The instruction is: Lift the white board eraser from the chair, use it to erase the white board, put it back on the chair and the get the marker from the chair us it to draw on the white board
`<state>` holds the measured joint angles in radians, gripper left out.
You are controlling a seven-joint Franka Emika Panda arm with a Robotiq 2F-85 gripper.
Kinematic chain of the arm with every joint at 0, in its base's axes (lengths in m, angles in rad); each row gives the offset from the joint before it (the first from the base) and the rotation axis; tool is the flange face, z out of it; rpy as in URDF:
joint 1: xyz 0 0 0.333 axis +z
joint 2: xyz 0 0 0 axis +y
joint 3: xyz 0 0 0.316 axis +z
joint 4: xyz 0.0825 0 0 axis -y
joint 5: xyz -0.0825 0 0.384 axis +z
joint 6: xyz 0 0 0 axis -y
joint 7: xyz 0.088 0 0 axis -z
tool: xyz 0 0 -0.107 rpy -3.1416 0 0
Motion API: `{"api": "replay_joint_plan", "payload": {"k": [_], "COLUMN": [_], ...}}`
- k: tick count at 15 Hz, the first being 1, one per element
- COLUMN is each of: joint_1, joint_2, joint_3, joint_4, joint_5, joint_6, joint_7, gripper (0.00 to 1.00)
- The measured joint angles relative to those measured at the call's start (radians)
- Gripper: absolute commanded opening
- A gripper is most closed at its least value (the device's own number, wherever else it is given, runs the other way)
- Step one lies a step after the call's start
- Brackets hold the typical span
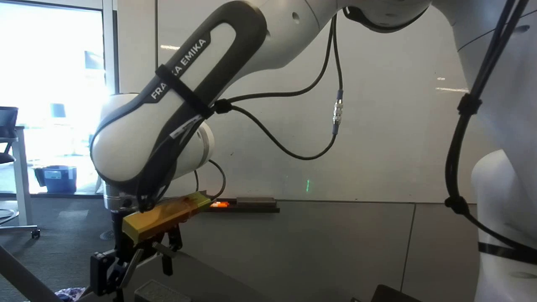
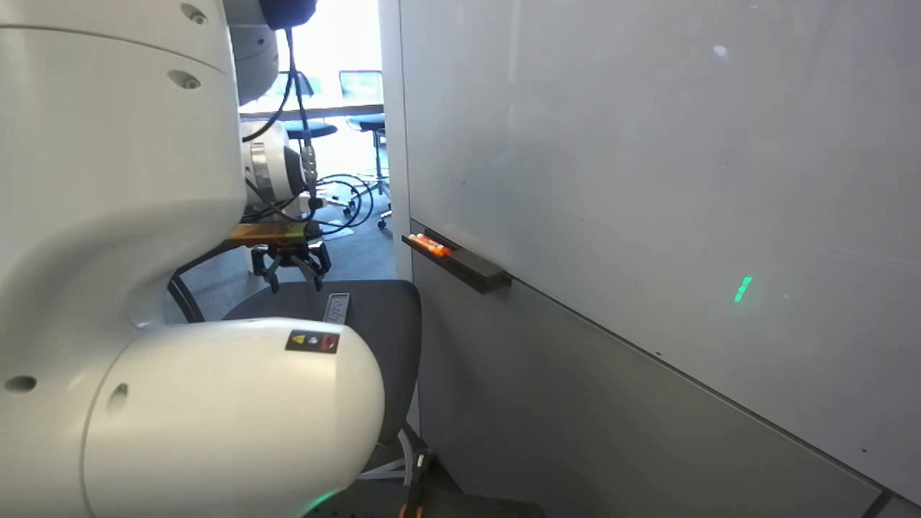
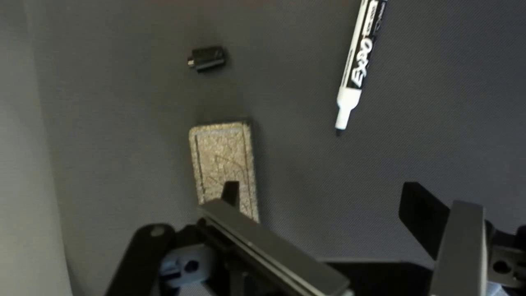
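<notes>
The grey board eraser [image 3: 222, 160] lies on the dark chair [image 3: 296, 172] in the wrist view; it also shows in both exterior views [image 1: 157, 291] [image 2: 337, 308]. An uncapped Expo marker [image 3: 359, 57] lies right of it, tip towards the jaws. A small black cap [image 3: 207, 58] lies beyond the eraser. My gripper [image 3: 322, 193] is open and empty above the chair, seen also in both exterior views [image 1: 140, 270] [image 2: 296, 282]. Its left finger overlaps the eraser's near end in the wrist view. The white board [image 2: 611, 144] bears a short green mark [image 2: 742, 289].
A dark ledge [image 2: 457, 277] on the white board holds orange markers [image 2: 429, 245] and a dark block [image 2: 478, 265]. The wall panel stands close beside the chair. A table leg [image 1: 23, 180] and blue bin [image 1: 60, 178] stand by the window.
</notes>
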<state>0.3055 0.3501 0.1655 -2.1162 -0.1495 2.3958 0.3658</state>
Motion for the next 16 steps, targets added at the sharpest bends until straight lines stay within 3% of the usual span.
{"api": "replay_joint_plan", "payload": {"k": [8, 16], "joint_1": [0.035, 0.034], "joint_2": [-0.165, -0.155], "joint_3": [0.073, 0.07], "joint_4": [-0.149, -0.167], "joint_5": [0.104, 0.106], "joint_6": [-0.019, -0.014], "joint_7": [0.051, 0.053], "gripper": [1.0, 1.0]}}
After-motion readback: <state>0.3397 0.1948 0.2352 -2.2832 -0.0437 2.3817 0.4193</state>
